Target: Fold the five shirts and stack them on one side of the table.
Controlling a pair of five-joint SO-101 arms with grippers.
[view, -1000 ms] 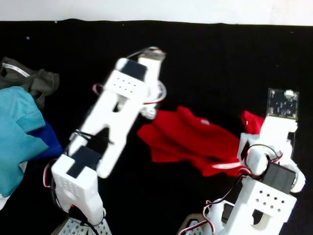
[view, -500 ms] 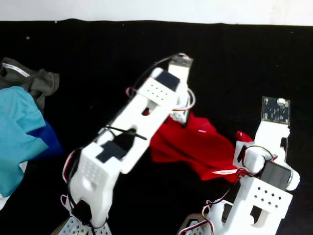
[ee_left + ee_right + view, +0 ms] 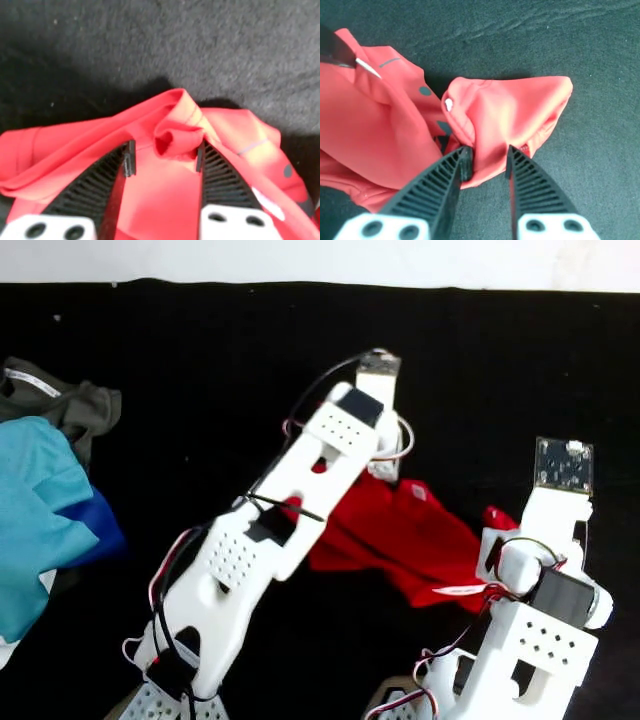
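Nothing is folded yet: left claw gapes over the red shirt, right claw is part open at its edge; other shirts lie heaped left.

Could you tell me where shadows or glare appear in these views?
Left wrist view: a dark shadow on the black cloth beside the red shirt; right wrist view: a pale sheen on its fold at the right pincer; high view: the wall glares white.

The left gripper swung toward 3 o'clock onto the red shirt, whose 9 o'clock edge bunched inward. The right gripper slid slightly toward 6 o'clock.
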